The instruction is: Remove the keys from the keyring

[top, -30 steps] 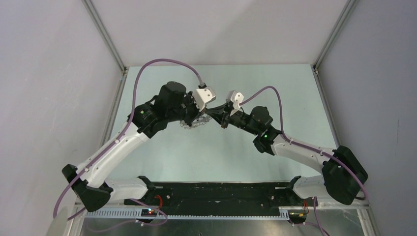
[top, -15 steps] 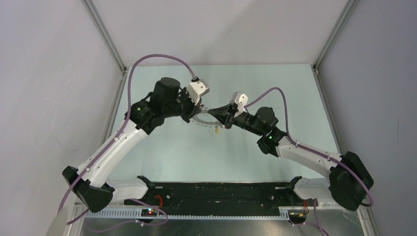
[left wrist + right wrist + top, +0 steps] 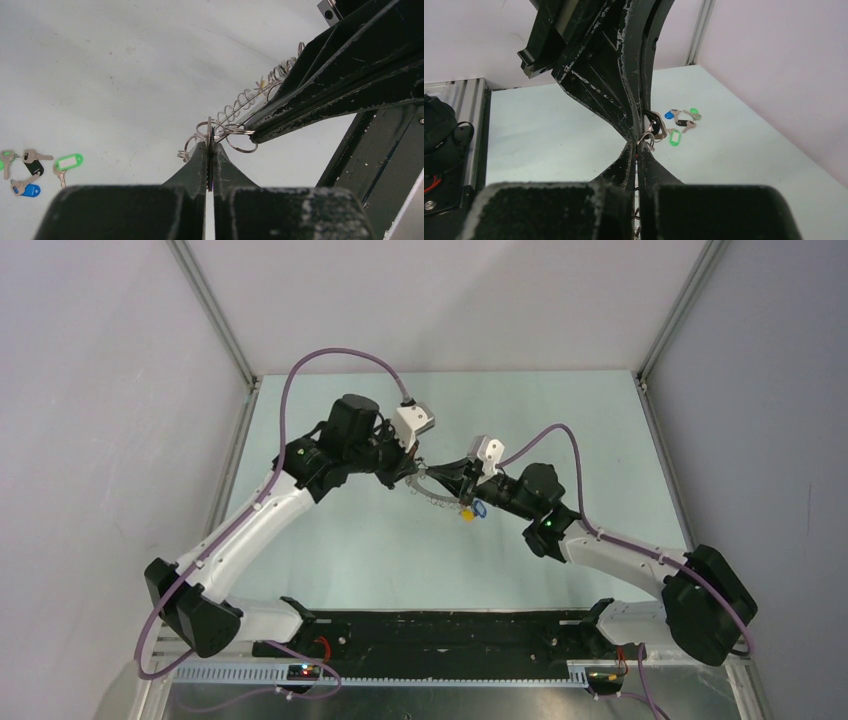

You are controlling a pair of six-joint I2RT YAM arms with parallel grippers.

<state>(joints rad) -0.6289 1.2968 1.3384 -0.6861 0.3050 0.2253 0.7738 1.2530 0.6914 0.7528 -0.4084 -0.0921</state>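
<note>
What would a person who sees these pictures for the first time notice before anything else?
The left gripper and the right gripper meet over the middle of the table, both pinched shut on the keyring between them. Off to one side, a small heap of loose keys with green, blue and black tags lies on the table.

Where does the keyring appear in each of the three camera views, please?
Top external: the keyring sits at centre, bridging the left gripper and right gripper.
Left wrist: the keyring is at centre, pinched edge-on, with its wire loops running up to the right.
Right wrist: only its loops show, at centre.
Shared landmark: the two grippers' tips meeting on it.
</note>
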